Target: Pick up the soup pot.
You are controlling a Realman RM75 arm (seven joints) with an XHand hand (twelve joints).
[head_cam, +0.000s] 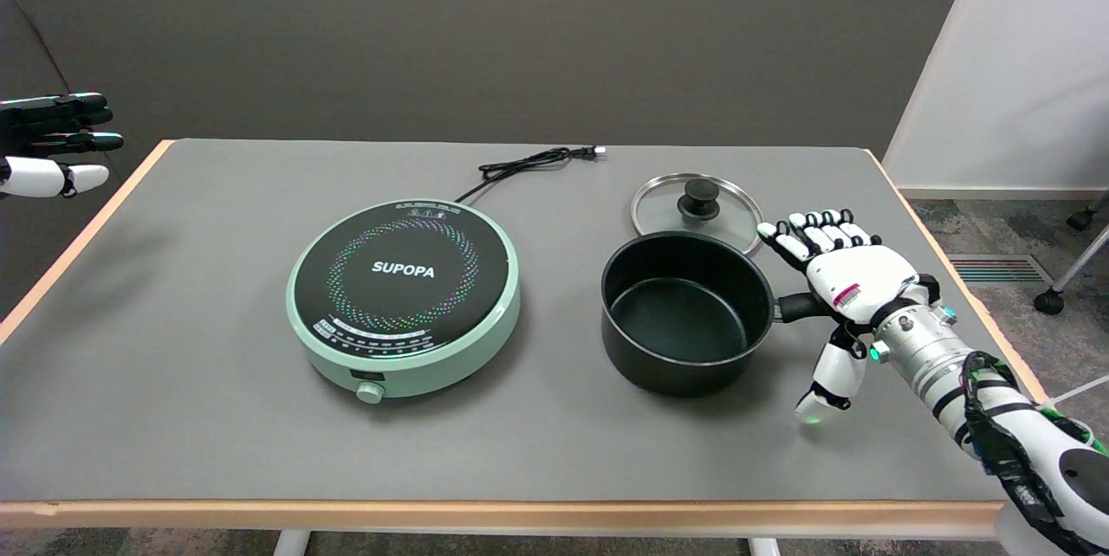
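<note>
The black pot stands upright and uncovered on the grey table, right of centre, its dark inside showing. Its stubby black handle sticks out at 3 o'clock from the rim. The right hand hovers at that same 3 o'clock side, palm turned toward the pot, holding nothing: its fingers are stretched and apart, pointing to 11 o'clock above the handle, while the thumb hangs down toward 6 o'clock below it. The handle's outer end passes behind the palm, so whether the palm touches it cannot be told; no finger wraps it. The glass lid with its black knob lies flat on the table at 12 o'clock from the pot, just behind it, its front edge hidden by the pot's rim. At 9 o'clock from the pot, apart from it, sits a round mint-green cooktop with a black top marked SUPOPA and a dial on its front. Its black cord runs toward 1 o'clock from the cooktop, the plug lying loose near the table's far edge.
</note>
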